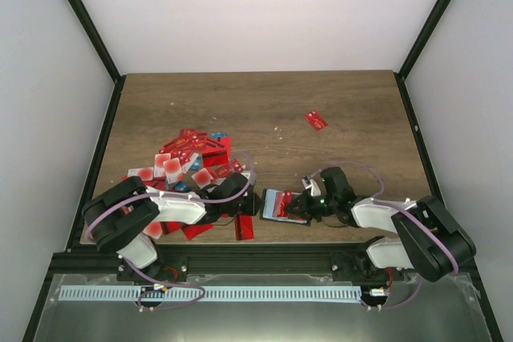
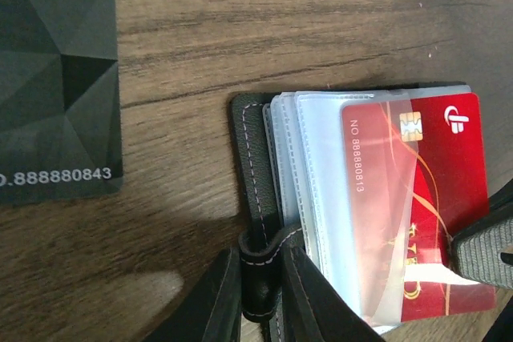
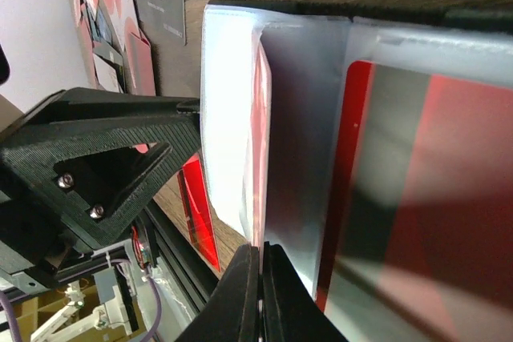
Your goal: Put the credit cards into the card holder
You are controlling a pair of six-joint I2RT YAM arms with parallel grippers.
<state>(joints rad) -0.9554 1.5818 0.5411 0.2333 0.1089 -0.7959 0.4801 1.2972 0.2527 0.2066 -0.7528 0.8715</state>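
Black leather is showing low in the top view, where the black leather folding card holder (image 1: 274, 207) is lying open on the wooden worktop (image 1: 264, 110), close to the near edge and between the two arms. The left pincer (image 1: 253, 203) is meeting its left edge and the right pincer (image 1: 300, 207) is reaching over its right edge. The heap of red plastic credit cards (image 1: 188, 158) is lying just to its far left.

From the left wrist, the left pincer (image 2: 260, 298) is clamping the holder's stitched spine. A red plastic card (image 2: 449, 198) with a gold chip is sitting half inside the front clear sleeve (image 2: 321, 198), its long axis parallel to the spine. Its bare half is sticking out on the side away from the spine, under a ribbed finger of the right pincer.

From the right wrist, the right pincer (image 3: 258, 294) is standing together, seemingly pinching that card's thin edge. The right arm is the nearer one, and the card is probably needing to go leftward, across its long axis, toward the spine.
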